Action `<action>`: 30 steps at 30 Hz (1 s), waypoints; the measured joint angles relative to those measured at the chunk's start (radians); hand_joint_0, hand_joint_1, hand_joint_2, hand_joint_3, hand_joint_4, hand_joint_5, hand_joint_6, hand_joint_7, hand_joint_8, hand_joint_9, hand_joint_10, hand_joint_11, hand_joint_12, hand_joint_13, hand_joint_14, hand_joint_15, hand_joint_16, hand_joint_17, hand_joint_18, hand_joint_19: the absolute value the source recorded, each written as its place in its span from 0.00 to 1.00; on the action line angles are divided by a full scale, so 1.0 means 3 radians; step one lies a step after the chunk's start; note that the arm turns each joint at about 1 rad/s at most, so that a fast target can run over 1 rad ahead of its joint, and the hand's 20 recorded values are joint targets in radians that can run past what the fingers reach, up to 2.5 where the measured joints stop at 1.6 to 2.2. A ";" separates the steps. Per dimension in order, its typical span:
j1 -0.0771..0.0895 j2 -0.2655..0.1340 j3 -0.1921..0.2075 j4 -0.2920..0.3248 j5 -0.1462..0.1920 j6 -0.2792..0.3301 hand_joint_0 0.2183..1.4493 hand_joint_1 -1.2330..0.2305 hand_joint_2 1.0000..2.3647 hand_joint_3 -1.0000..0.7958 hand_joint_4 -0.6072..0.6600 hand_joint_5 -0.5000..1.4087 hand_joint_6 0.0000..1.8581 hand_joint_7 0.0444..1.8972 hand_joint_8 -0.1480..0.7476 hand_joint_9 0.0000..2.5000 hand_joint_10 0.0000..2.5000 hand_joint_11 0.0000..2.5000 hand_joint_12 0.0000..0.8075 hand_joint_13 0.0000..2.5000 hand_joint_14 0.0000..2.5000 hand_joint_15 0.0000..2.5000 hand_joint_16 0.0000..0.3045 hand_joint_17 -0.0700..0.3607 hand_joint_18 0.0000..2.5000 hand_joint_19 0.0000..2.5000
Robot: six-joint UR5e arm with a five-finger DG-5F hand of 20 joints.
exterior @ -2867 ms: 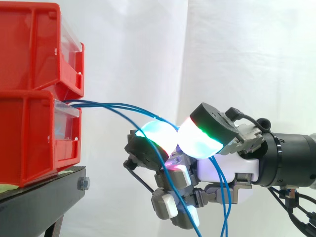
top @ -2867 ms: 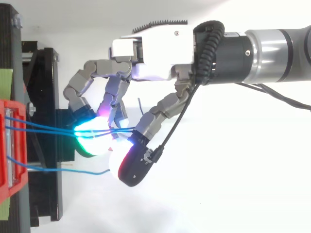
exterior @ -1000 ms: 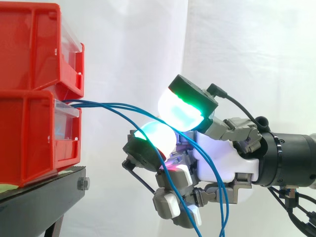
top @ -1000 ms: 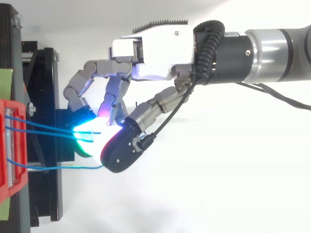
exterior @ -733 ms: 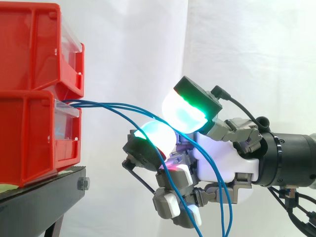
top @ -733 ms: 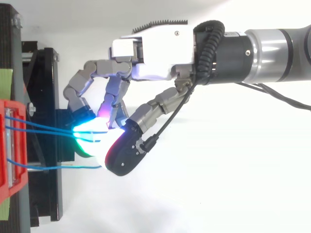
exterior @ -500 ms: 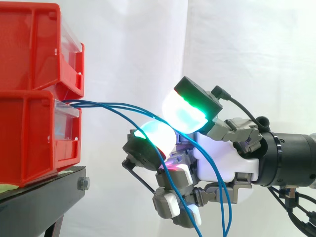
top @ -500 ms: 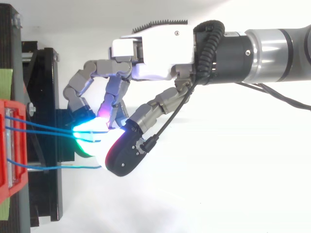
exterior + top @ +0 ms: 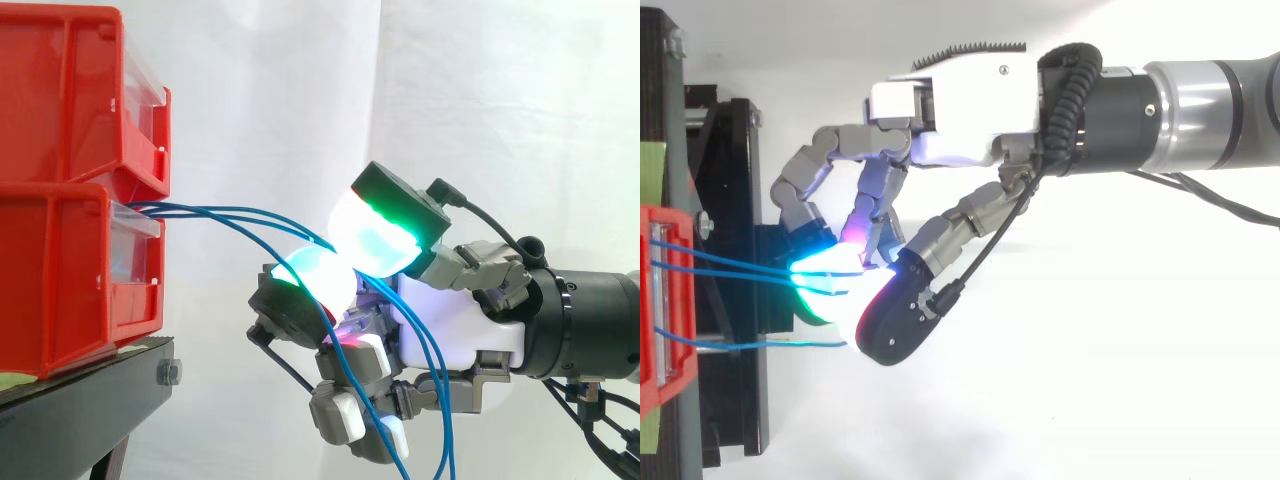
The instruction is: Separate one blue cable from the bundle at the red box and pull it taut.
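Observation:
Several thin blue cables (image 9: 230, 218) leave the front of the lower red bin (image 9: 60, 280) and arc right into my hand (image 9: 450, 330). The hand's fingers are curled. Its thumb pad (image 9: 372, 235), glowing green and cyan, sits just above a cyan finger pad (image 9: 310, 272), with the cables running between them. Past the pads the cables hang down through the fingers and in front of the palm. From above, two cables (image 9: 730, 262) run side by side into the glowing pads, and a third cable (image 9: 760, 346) runs lower, up to the thumb tip.
A second red bin (image 9: 60, 90) is stacked on the lower one, both on a black stand (image 9: 80, 400) at the left. The arm comes in from the right, and a white curtain hangs behind.
The thumb, pressed on the finger pad 2.9 s ago, had lifted high by 1.0 s ago and is still raised. The hanging cables shifted slightly.

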 measured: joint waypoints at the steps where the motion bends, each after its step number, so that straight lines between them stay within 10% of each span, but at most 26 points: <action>1: 0.0000 0.0000 0.0000 -0.0002 0.0000 0.0000 0.43 0.20 0.00 0.28 0.48 0.17 0.49 0.60 0.51 0.44 0.01 0.39 0.43 0.40 0.01 0.29 0.16 0.41 0.40 0.36; 30: -0.0001 0.0000 0.0001 -0.0004 0.0000 0.0001 0.27 0.46 0.00 0.28 0.51 0.18 0.47 0.58 0.53 0.46 0.01 0.37 0.42 0.40 0.01 0.29 0.16 0.42 0.40 0.37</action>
